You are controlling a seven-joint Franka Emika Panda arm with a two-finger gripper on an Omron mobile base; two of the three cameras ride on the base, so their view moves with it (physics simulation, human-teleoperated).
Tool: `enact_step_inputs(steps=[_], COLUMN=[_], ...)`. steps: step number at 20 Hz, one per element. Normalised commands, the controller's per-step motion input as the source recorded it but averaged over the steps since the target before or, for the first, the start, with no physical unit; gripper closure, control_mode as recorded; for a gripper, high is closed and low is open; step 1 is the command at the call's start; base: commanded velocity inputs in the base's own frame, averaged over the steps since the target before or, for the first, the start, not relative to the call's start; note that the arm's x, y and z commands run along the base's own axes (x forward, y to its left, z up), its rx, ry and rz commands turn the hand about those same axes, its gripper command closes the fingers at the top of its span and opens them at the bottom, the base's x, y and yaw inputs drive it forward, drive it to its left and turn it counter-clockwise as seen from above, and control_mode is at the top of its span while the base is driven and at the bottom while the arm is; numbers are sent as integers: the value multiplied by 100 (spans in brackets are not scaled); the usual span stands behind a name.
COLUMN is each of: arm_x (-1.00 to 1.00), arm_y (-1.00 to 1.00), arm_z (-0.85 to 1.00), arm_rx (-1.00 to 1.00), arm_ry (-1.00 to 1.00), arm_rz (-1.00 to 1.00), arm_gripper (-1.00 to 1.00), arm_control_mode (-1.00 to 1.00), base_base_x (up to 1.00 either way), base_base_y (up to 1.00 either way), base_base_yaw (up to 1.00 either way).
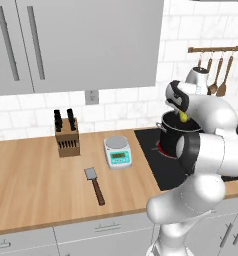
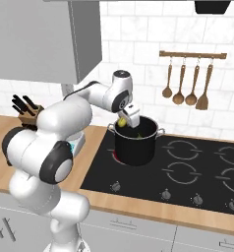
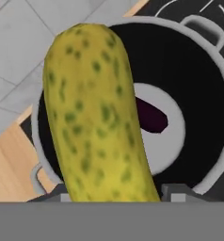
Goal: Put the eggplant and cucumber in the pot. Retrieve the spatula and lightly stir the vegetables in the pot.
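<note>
The cucumber [image 3: 97, 117] is stubby, yellow-green with darker spots, and sits clamped in the end effector [image 3: 115, 192], whose tips press on either side of its lower end in the hand view. It hangs right over the open mouth of the pot [image 3: 205, 94], not inside yet. From the base views you can see it as a small yellow blob [image 2: 122, 122] just above the rim.

Down on the pot's pale bottom there's the eggplant [image 3: 151, 117], dark purple, partly hidden behind the cucumber.

The pot [image 2: 133, 142] is black with small grey loop handles and stands on the left burner of the black stove [image 2: 188, 172], close to where the wooden surface [image 1: 36, 185] starts.

The spatula [image 1: 94, 185] lies flat on that surface, well apart from the pot, grey blade pointing toward the wall and brown handle toward the front edge. Just beside it, nearer the wall, is a kitchen scale [image 1: 117, 152], and further left a knife block [image 1: 67, 135]. Wooden spoons and a turner hang on a rail [image 2: 192, 55] on the tiled wall behind the stove.
</note>
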Motion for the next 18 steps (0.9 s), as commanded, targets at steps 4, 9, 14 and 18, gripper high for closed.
enact_step_inputs(steps=[4, 9, 14, 18], arm_x=[0, 5, 18, 2], arm_y=[-15, -11, -16, -3], arm_z=[-47, -33, -18, -20], arm_rx=[0, -1, -4, -5], arm_ry=[0, -1, -5, -2], arm_rz=[0, 0, 0, 0], arm_gripper=[100, 100, 100, -100], arm_control_mode=[-100, -100, -100, -100], base_base_x=[0, 0, 0, 0], base_base_y=[0, 0, 0, 0], base_base_yaw=[0, 0, 0, 0])
